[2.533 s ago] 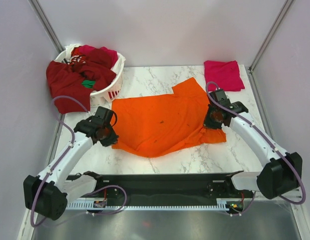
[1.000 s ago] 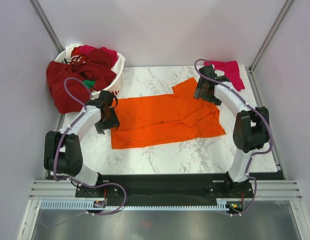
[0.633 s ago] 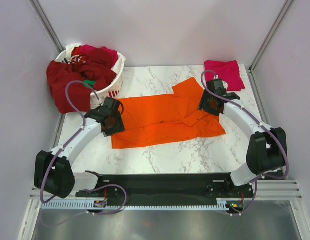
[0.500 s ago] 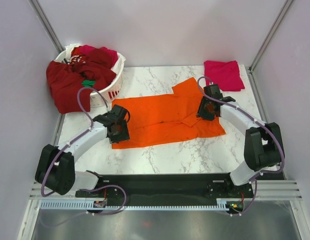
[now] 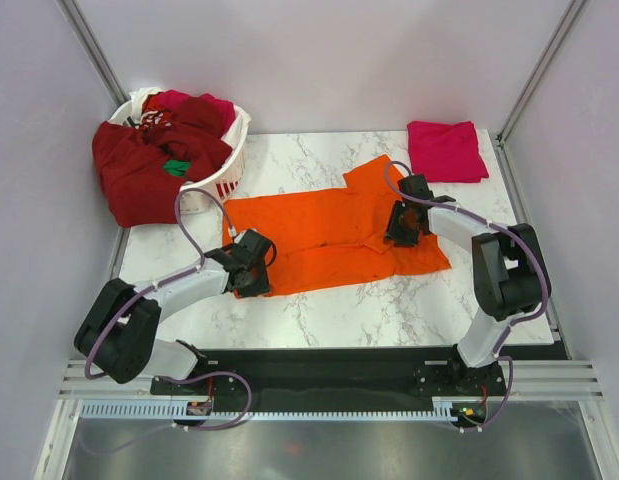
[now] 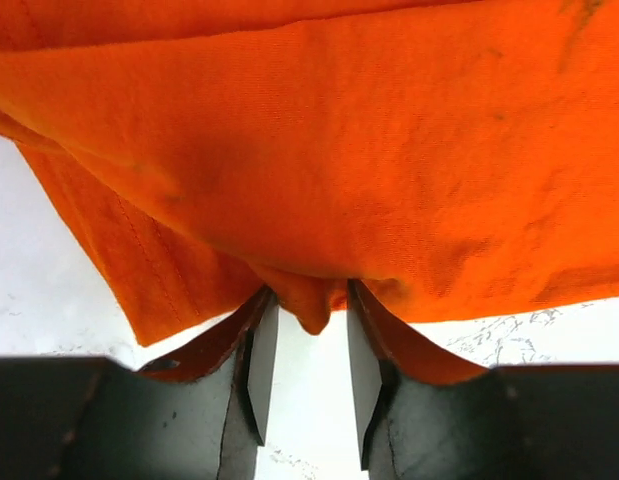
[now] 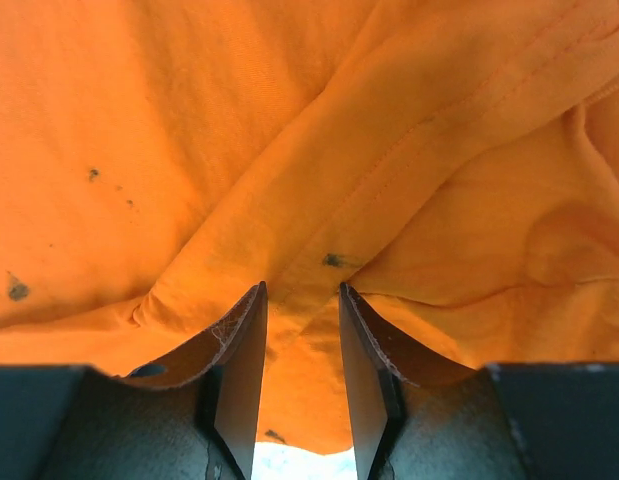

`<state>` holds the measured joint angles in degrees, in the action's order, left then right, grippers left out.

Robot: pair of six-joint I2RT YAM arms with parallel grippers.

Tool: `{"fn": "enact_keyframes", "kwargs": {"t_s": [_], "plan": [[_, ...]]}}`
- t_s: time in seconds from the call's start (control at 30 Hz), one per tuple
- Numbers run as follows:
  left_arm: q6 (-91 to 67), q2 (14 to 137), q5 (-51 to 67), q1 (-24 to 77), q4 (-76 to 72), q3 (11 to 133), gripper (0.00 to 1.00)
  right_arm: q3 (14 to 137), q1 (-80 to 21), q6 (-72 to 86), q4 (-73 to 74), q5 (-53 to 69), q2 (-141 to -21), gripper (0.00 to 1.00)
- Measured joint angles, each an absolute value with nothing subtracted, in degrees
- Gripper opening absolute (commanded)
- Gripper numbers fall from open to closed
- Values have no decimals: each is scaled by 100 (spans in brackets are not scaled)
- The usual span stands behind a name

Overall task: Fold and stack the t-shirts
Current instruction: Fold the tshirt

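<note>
A bright orange t-shirt (image 5: 329,235) lies folded in half, flat on the marble table. My left gripper (image 5: 251,275) is at its front left corner. In the left wrist view the jaws (image 6: 309,300) stand a little apart with a small fold of orange cloth (image 6: 319,180) between the tips. My right gripper (image 5: 401,222) rests on the shirt's right part, near the sleeve. In the right wrist view its jaws (image 7: 301,295) are a little apart on the orange cloth (image 7: 239,150). A magenta-pink t-shirt (image 5: 446,150) lies folded at the back right corner.
A white slotted basket (image 5: 227,178) at the back left holds dark red and crimson shirts (image 5: 139,170) that hang over its rim, with a bit of green cloth (image 5: 173,168). Walls close in the table on the left, right and back.
The orange shirt's near half was folded back onto itself. Since then my left gripper has moved right and nearer to the front left corner. My right gripper came down onto the shirt.
</note>
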<state>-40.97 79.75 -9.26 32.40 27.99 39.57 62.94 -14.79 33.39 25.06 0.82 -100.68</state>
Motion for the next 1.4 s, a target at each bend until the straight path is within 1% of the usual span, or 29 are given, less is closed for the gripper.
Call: {"fn": "enact_keyframes", "kwargs": {"t_s": [0.07, 0.17, 0.23, 0.27, 0.3, 0.4, 0.43, 0.6, 0.77, 0.83, 0.87, 0.9, 0.97, 1.0, 1.07, 1.2, 1.33, 1.4], "plan": [[-4147, 7918, -996, 3319, 2639, 3876, 37, 6294, -1479, 3339, 2482, 78, -10114, 43], [-4219, 7872, -1048, 3365, 2467, 3800, 36, 6305, -1476, 3336, 2462, 71, -10154, 42], [-4248, 7872, -1059, 3387, 2383, 3785, 34, 6337, -1474, 3336, 2429, 69, -10202, 40], [-4261, 7872, -1061, 3395, 2349, 3776, 34, 6351, -1472, 3336, 2418, 69, -10226, 38], [-4274, 7870, -1068, 3400, 2331, 3769, 34, 6359, -1470, 3332, 2412, 67, -10245, 31], [-4364, 7771, -1109, 3415, 2235, 3667, 35, 6388, -1455, 3315, 2394, 69, -10276, 20], [-4414, 7714, -1133, 3420, 2202, 3612, 36, 6401, -1450, 3315, 2392, 69, -10285, 19], [-4611, 7509, -1177, 3422, 2322, 3485, 37, 6521, -1431, 3321, 2397, 71, -10296, 17], [-4698, 7356, -1173, 3422, 2606, 3448, 39, 6945, -1424, 3345, 2401, 154, -10484, 18], [-4711, 7240, -1173, 3422, 2775, 3417, 40, 7183, -1424, 3376, 2414, 185, -10613, 22], [-4711, 7175, -1170, 3422, 2853, 3402, 40, 7352, -1424, 3398, 2412, 204, -10713, 25], [-4711, 7109, -1173, 3422, 2928, 3395, 40, 7476, -1424, 3420, 2408, 226, -10803, 38], [-4711, 7015, -1175, 3422, 3052, 3395, 41, 7828, -1424, 3474, 2421, 294, -11061, 54], [-4711, 6984, -1175, 3422, 3109, 3395, 41, 7992, -1426, 3485, 2421, 331, -11198, 67], [-4711, 6963, -1177, 3422, 3227, 3404, 43, 8294, -1426, 3474, 2443, 416, -11467, 76], [-4711, 6884, -1201, 3424, 3610, 3538, 47, 8576, -1426, 3376, 2523, 534, -11708, 80], [-4711, 6606, -1374, 3426, 4088, 3900, 49, 8809, -1441, 3197, 2536, 611, -11596, 81], [-4711, 6466, -1483, 3426, 4250, 4117, 50, 8829, -1441, 3109, 2512, 534, -11349, 79]]}}
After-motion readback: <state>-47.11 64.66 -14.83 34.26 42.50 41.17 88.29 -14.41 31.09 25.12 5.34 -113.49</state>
